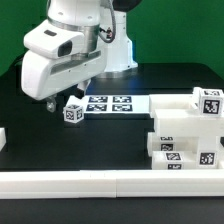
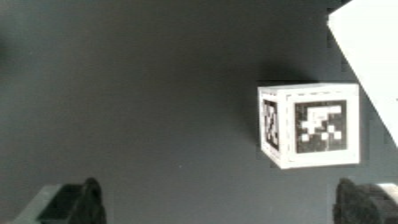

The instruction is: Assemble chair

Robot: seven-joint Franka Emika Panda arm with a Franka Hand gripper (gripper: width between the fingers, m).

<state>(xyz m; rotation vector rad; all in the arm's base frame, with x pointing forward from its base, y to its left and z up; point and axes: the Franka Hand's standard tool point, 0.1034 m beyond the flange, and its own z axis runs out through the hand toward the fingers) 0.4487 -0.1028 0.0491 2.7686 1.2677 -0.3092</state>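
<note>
A small white chair block (image 1: 73,111) with black-and-white tags stands on the black table at the middle left of the exterior view. It also shows in the wrist view (image 2: 308,125), upright beside the white board's edge. My gripper (image 1: 62,101) hovers just above and beside it. In the wrist view my gripper (image 2: 222,203) is open and empty, with its dark fingertips (image 2: 75,200) far apart. More white chair parts (image 1: 185,135), slabs and blocks with tags, are stacked at the exterior view's right.
The marker board (image 1: 110,103) lies flat behind the small block. A long plain white rail (image 1: 110,182) runs along the table's front edge. A white piece (image 1: 3,138) sits at the far left edge.
</note>
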